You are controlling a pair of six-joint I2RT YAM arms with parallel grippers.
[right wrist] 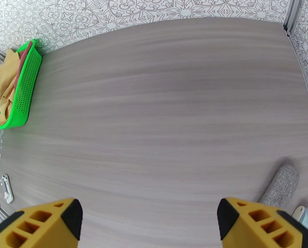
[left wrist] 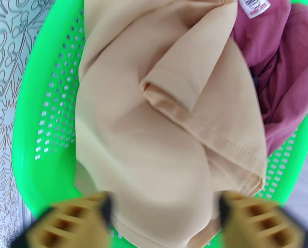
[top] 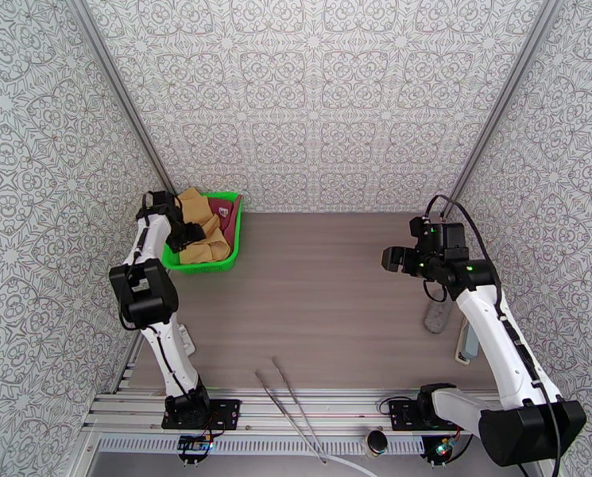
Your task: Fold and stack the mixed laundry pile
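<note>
The mixed laundry pile lies in a bright green mesh basket (top: 208, 262) at the table's far left. A tan cloth (left wrist: 162, 120) is bunched on top, its hemmed folds facing up. Beside it lies the maroon tank top (left wrist: 278, 58), its white label (left wrist: 253, 5) showing at the far edge. My left gripper (left wrist: 164, 220) hovers just over the tan cloth (top: 196, 224), jaws wide apart and open, with cloth under the gap. My right gripper (top: 391, 258) hangs open above bare table at the right, its yellow fingertips (right wrist: 42, 224) spread with nothing between them.
A grey padded block (top: 439, 316) and a white object (top: 466, 343) lie near the right arm. Two thin rods (top: 288, 399) rest at the near edge. Patterned walls enclose the wooden table (right wrist: 162, 112) on three sides; the basket (right wrist: 19, 91) sits against the left wall.
</note>
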